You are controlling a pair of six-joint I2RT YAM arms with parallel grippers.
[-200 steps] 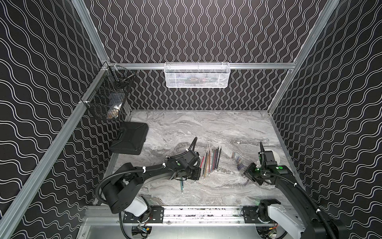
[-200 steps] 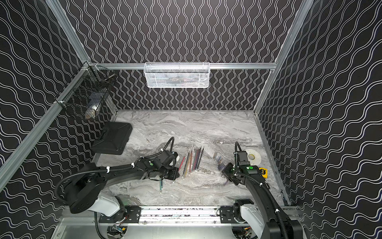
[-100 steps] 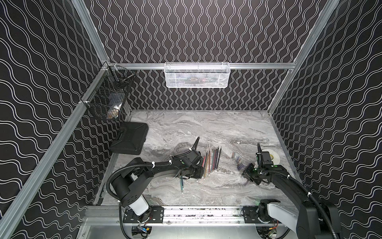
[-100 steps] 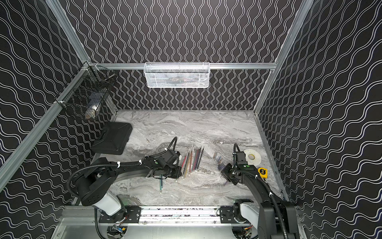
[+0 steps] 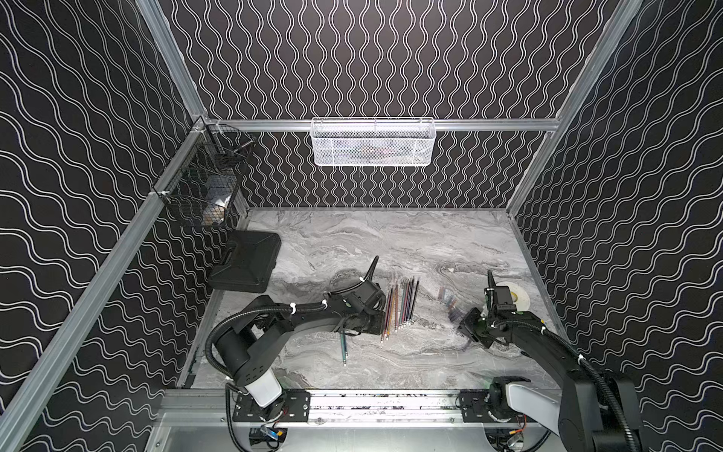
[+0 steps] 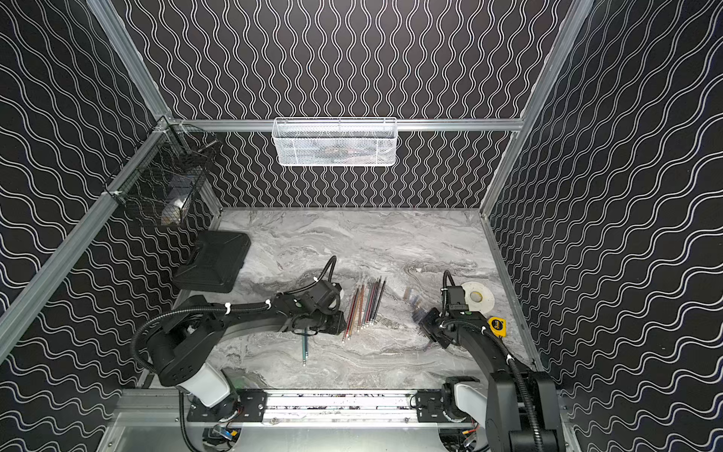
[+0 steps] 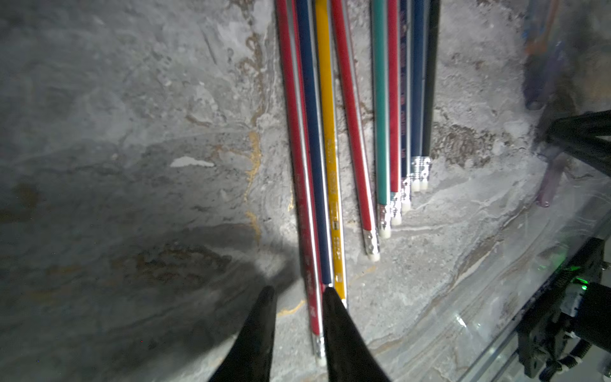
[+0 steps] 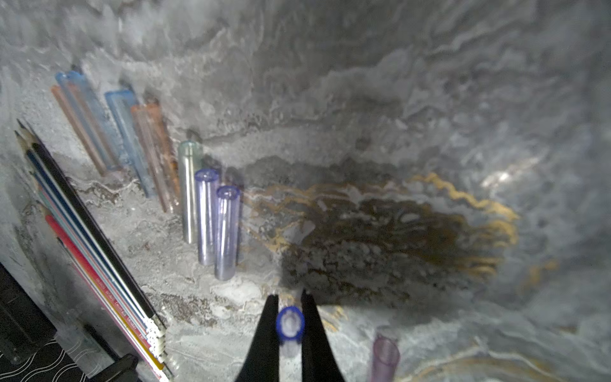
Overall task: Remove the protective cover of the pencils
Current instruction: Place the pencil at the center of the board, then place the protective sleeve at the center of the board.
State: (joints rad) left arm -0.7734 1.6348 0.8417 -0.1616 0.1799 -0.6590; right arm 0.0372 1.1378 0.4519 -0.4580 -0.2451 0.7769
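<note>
The pencils are lying in a tidy row on the table, roughly in the middle between the two arms, with the eraser ends toward the front. The sharpened points that show in the right wrist view look bare.

A teal pencil and a dark blue one lie off together nearer the front, and their far ends are tucked under the left arm.

The left gripper is down low at the eraser end of the row. Its jaws are a little apart with the eraser end of a red pencil between them. One fingertip overlaps the blue and yellow pencils at that edge of the row, but I can't tell if it's actually touching them.

The right gripper is pinched on a blue cap, which points end-on at the wrist camera.

Just beside the row, on the right arm's side, a line of loose caps lies on the table in clear blue, orange, green and purple. A single purple cap lies near the right gripper.

Other stuff around:
- a tape roll behind the right arm
- a yellow tape measure next to the roll
- a black case over by the left wall
- a white basket on the back rail
- a wire basket in the left corner
</note>
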